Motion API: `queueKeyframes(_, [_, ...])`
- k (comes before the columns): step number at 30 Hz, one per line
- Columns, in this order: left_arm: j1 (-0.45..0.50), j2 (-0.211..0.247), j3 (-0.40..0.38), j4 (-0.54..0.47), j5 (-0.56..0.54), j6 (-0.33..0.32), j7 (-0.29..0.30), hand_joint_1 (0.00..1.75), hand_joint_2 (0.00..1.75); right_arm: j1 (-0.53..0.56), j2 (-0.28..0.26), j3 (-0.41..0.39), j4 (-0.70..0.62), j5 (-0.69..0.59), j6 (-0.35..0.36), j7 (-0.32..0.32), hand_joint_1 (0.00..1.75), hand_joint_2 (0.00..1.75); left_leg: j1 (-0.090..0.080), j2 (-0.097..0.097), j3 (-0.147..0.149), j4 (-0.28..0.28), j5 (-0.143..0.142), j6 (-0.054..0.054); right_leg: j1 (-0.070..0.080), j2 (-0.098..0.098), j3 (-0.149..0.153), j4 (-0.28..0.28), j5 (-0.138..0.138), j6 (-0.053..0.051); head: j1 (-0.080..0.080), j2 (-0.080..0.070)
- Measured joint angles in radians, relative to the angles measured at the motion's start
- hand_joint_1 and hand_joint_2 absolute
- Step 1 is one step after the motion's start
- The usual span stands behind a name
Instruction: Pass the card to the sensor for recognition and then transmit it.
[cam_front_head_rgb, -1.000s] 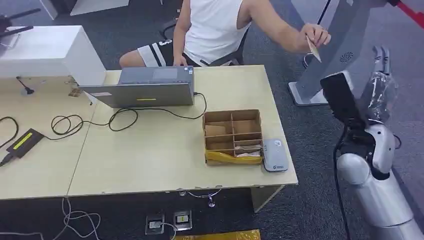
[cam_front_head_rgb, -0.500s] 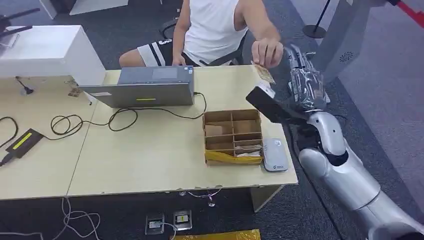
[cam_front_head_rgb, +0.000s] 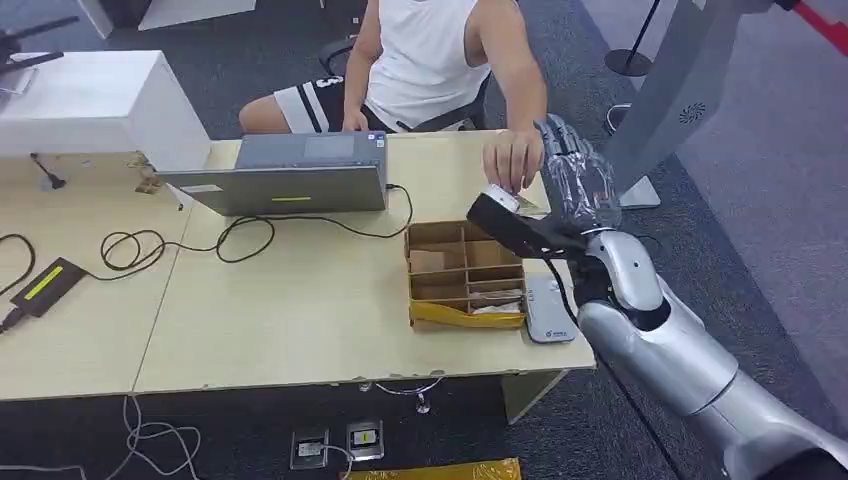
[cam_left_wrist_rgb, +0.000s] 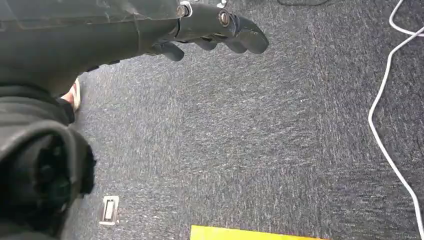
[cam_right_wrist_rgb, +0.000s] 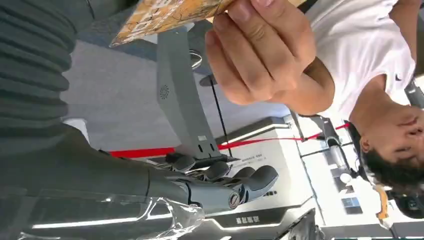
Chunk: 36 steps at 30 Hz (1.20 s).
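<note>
Right hand (cam_front_head_rgb: 578, 180) is raised, holding nothing, fingers apart. The card (cam_right_wrist_rgb: 167, 15), pinched by the person's hand (cam_front_head_rgb: 512, 160), lies just beside its thumb side.

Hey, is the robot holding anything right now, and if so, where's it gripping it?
Nothing. The right robot hand is raised with its fingers apart and empty. The left robot hand hangs empty over the carpet. The person's hand pinches the card by one end.
</note>
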Motion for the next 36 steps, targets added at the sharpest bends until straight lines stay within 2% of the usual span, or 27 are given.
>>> queueKeyframes(3, [0.000, 0.000, 0.000, 0.000, 0.000, 0.000, 0.000, 0.00, 0.00, -0.001, 0.000, 0.014, 0.008, -0.001, -0.001, 0.000, 0.00, 1.75, 0.000, 0.000, 0.000, 0.000, 0.000, 0.000, 0.000, 0.000, 0.000, 0.000, 0.000, 0.000, 0.000, 0.000])
queueKeyframes(4, [0.000, 0.000, 0.000, 0.000, 0.000, 0.000, 0.000, 0.00, 0.00, -0.001, 0.000, 0.019, 0.011, -0.001, -0.002, 0.001, 0.10, 1.75, 0.000, 0.000, 0.000, 0.000, 0.000, 0.000, 0.000, 0.000, 0.000, 0.000, 0.000, 0.000, 0.000, 0.000])
queueKeyframes(5, [0.001, 0.000, 0.000, 0.000, 0.000, 0.000, 0.000, 0.00, 0.00, -0.001, 0.000, 0.022, 0.013, -0.003, -0.003, 0.003, 0.49, 1.75, 0.000, 0.000, 0.000, 0.000, 0.000, 0.000, 0.000, 0.000, 0.000, 0.000, 0.000, 0.000, 0.000, 0.000])
queueKeyframes(8, [0.001, 0.001, 0.000, 0.000, 0.000, 0.000, 0.000, 0.00, 0.00, -0.002, 0.000, 0.025, 0.019, -0.008, -0.008, 0.005, 0.49, 1.75, 0.000, 0.000, 0.000, 0.000, 0.000, 0.000, 0.000, 0.000, 0.000, 0.000, 0.000, 0.000, 0.000, 0.000])
queueKeyframes(9, [0.001, 0.001, 0.000, 0.000, 0.000, 0.000, 0.000, 0.00, 0.00, -0.002, 0.000, 0.027, 0.020, -0.008, -0.009, 0.005, 1.57, 1.75, 0.000, 0.000, 0.000, 0.000, 0.000, 0.000, 0.000, 0.000, 0.000, 0.000, 0.000, 0.000, 0.000, 0.000])
queueKeyframes(10, [0.001, 0.001, 0.000, 0.000, -0.001, 0.000, 0.000, 0.00, 0.00, -0.002, 0.000, 0.030, 0.022, -0.010, -0.011, 0.005, 1.75, 1.75, 0.000, 0.000, 0.000, 0.000, 0.000, 0.000, 0.000, 0.000, 0.000, 0.000, 0.000, 0.000, 0.000, 0.000])
queueKeyframes(36, [0.000, 0.003, -0.001, 0.000, -0.002, 0.002, 0.000, 0.00, 0.00, -0.008, -0.002, 0.039, 0.037, -0.039, -0.024, 0.011, 1.75, 1.75, 0.000, 0.001, 0.001, 0.000, 0.000, 0.000, 0.000, 0.000, 0.000, 0.000, 0.000, 0.000, 0.000, 0.000])
